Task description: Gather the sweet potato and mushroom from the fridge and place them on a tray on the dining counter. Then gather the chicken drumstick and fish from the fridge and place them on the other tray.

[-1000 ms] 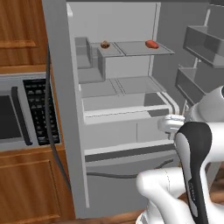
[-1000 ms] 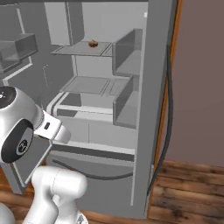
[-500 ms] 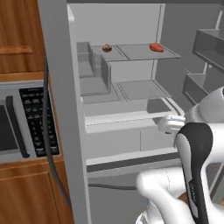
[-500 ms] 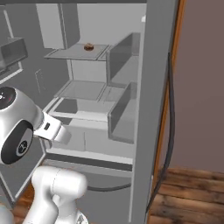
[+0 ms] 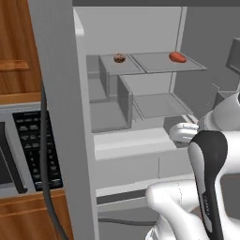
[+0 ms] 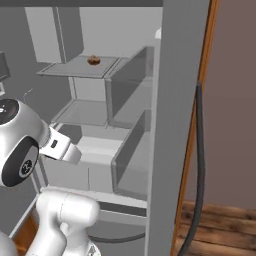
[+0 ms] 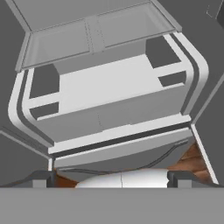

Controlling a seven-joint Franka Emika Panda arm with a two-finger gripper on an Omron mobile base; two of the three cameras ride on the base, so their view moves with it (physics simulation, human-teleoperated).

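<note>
My end effector is spread wide, empty, facing the open grey steel fridge. The small brown round mushroom and orange sweet potato sit on the top glass shelf; I judge reaching up risks clipping the shelf edge.

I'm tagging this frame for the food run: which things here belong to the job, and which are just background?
Part of the job:
- fridge, doors open
- small brown item, probably the mushroom, top shelf
- orange item, probably the sweet potato, same shelf
- gripper, jaws open and empty

Just there:
- microwave
- wood cabinet
- wood floor
</note>
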